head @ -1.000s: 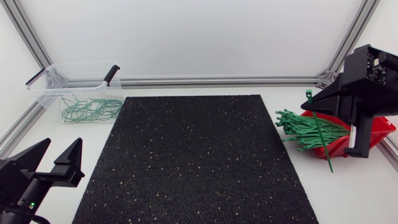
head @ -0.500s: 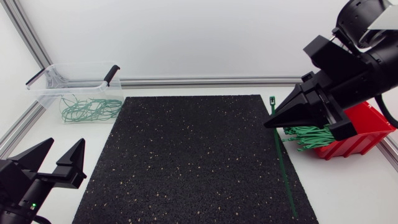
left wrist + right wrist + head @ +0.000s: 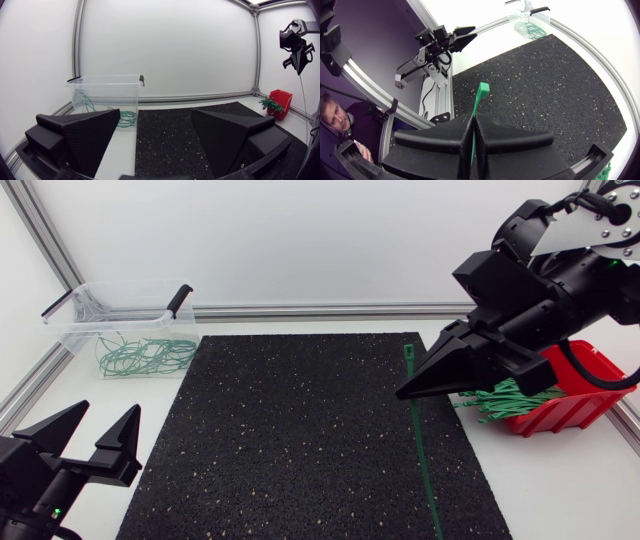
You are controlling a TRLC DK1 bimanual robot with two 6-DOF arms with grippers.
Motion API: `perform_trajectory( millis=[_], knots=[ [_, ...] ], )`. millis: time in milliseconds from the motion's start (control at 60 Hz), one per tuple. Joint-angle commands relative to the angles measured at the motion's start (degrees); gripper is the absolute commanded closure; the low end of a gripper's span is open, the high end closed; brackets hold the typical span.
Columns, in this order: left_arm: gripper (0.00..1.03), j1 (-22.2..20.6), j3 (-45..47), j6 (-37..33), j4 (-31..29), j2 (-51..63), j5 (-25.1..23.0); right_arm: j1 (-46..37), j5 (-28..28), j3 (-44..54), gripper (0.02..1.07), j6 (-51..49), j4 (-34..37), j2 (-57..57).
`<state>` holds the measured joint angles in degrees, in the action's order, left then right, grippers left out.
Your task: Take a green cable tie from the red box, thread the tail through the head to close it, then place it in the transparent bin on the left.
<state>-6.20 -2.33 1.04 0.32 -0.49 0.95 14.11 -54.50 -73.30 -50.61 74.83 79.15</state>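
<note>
Green cable tie (image 3: 420,445) hangs from the right claw (image 3: 403,392), whose fingers are pressed together on it just below the square head, over the right side of the black mat (image 3: 280,440). It is a long, thin, bright strip, head up, tail dangling. I judge it light, springy and slick; the tail near its tip looks the place for the left claw (image 3: 103,425), which stands wide apart and empty.

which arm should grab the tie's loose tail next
Probably left. The right claw is shut on the cable tie near its head, tail hanging over the mat; the left claw is open and empty.
</note>
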Motion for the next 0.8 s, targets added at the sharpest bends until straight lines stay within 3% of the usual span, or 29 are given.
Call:
perform_trajectory(
  millis=[0, 467, 783],
  knots=[
    [0.04, -0.48, 1.27, -1.48, -1.72, -0.21, -0.34, 1.18, -1.22, 0.88, 1.01, -0.98, 0.67, 0.56],
    [0.04, 0.75, -5.76, 3.53, -7.7, 2.86, -8.25, 7.25, -2.89, 2.98, 1.01, 1.57, -2.58, 0.3],
    [0.04, 3.12, -14.2, 11.71, -10.42, 12.62, -23.1, 9.18, -2.89, 4.92, 1.01, 2.97, -5.31, -0.32]
  ],
)
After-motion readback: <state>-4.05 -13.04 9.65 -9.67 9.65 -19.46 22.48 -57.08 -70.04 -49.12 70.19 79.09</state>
